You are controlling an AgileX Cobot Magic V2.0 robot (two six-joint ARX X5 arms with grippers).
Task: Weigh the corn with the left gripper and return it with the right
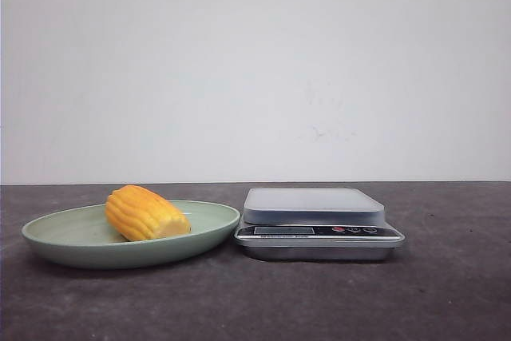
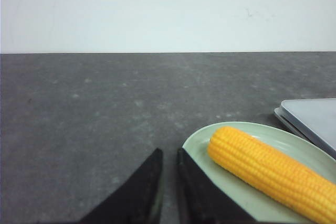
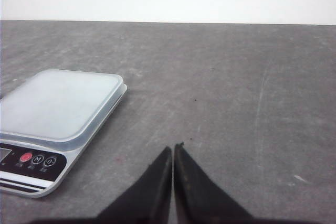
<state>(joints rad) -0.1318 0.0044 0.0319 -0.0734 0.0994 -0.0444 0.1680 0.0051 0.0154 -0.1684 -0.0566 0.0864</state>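
The corn [image 1: 146, 213], a yellow-orange cob piece, lies on a pale green plate [image 1: 48, 237] at the left of the table. In the left wrist view the corn [image 2: 273, 174] lies on the plate [image 2: 197, 142] just to the right of my left gripper [image 2: 169, 153]. That gripper's black fingers are nearly together with only a narrow gap, hold nothing, and are well above the table. My right gripper [image 3: 173, 148] is shut and empty over bare table, to the right of the scale [image 3: 58, 103]. Neither gripper shows in the front view.
A silver digital kitchen scale [image 1: 315, 207] with an empty weighing platform stands right of the plate, almost touching it. Its corner shows in the left wrist view [image 2: 312, 119]. The dark grey table runs to a white wall behind.
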